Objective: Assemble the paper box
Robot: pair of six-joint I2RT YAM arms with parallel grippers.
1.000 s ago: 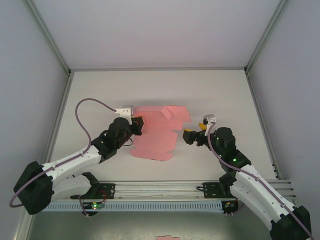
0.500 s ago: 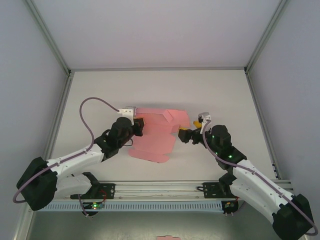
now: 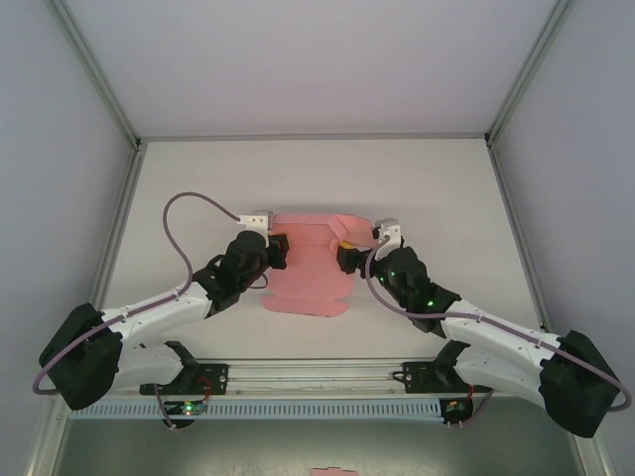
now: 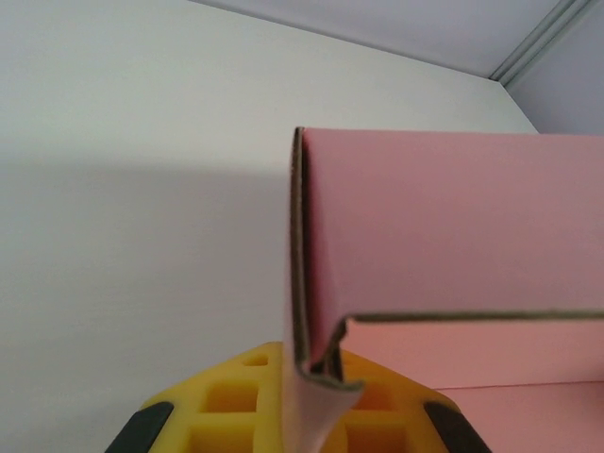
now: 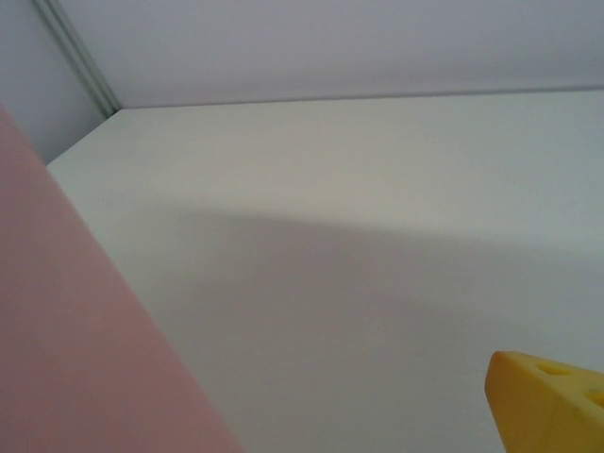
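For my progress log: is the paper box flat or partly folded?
Partly folded: several panels of the paper box are folded up and meet at a corner near the left fingers; the right side is bent too.

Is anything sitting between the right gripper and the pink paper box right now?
Nothing visible does. The right gripper, fingers open, is at the right edge of the paper box; its wrist view shows a panel of the box reaching in at the left.

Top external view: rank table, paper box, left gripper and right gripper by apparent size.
1. table
2. paper box
3. left gripper and right gripper: too alike to rank.
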